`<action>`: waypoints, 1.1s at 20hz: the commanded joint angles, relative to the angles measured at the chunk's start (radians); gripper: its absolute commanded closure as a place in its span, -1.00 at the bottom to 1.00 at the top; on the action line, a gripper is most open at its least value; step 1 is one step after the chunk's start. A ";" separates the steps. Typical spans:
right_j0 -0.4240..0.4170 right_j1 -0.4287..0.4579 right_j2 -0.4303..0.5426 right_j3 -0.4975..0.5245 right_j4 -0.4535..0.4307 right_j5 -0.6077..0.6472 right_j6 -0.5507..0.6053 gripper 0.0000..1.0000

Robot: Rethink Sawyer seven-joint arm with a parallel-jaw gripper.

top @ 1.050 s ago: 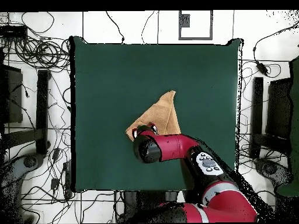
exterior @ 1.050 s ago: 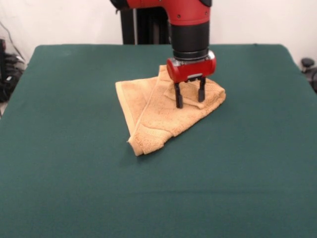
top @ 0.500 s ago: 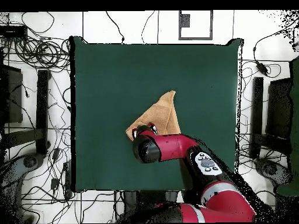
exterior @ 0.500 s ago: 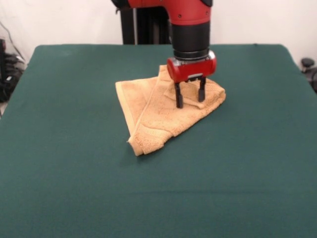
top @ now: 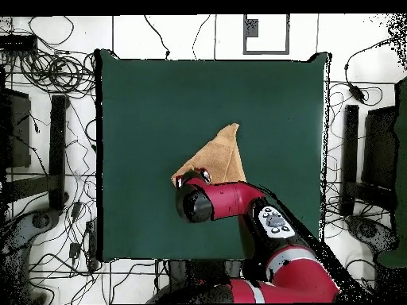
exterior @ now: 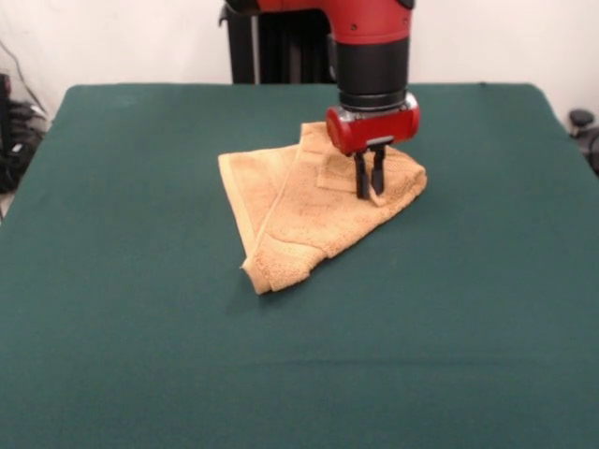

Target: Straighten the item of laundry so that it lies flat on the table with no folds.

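Towel (exterior: 309,210) lay folded near the middle of the table (exterior: 140,355), a bit toward the far edge, bunched into a rough triangle with layers stacked on each other. Near to far in the front view: its nearest point was a thick rolled corner (exterior: 271,269) aimed at the near-left corner of the table; behind that the main folded panel widened out; furthest back sat a smaller flap (exterior: 344,170) doubled over on top, at the right-hand far end.

Gripper (exterior: 368,192) stood straight down on that far-right end, tips on or in the cloth just beside the flap edge. Fingers (exterior: 360,176) were drawn close together, only a thin gap between them, and appeared pinched on a bit of the top layer, though how much cloth was caught could not be told.

Key relation: long axis of the towel ran diagonally from the near-left rolled corner up to the far-right end under the gripper, so nearly all the cloth lay to the near-left of the tool. Judged from that, unfolding called for pulling the pinched layer away from the bulk, toward the far-right of the table, not back over the pile.

Overhead view: arm (top: 238,198) covered the grip spot; most of the towel, up to its free pointed end (top: 226,143), showed beyond it.
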 commanded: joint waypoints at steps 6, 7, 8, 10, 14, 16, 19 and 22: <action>0.009 0.048 0.031 -0.047 0.017 0.050 0.116 1.00; 0.010 0.045 0.031 -0.045 0.020 0.053 0.118 1.00; 0.012 0.041 0.029 -0.042 0.024 0.057 0.121 1.00; 0.028 0.023 0.016 -0.029 0.035 0.070 0.133 1.00; 0.054 -0.048 0.013 0.034 0.080 0.136 0.168 1.00; 0.055 -0.081 0.024 0.059 0.102 0.176 0.173 1.00; 0.056 -0.114 0.035 0.076 0.128 0.222 0.171 1.00; 0.047 -0.132 0.047 0.085 0.147 0.249 0.163 1.00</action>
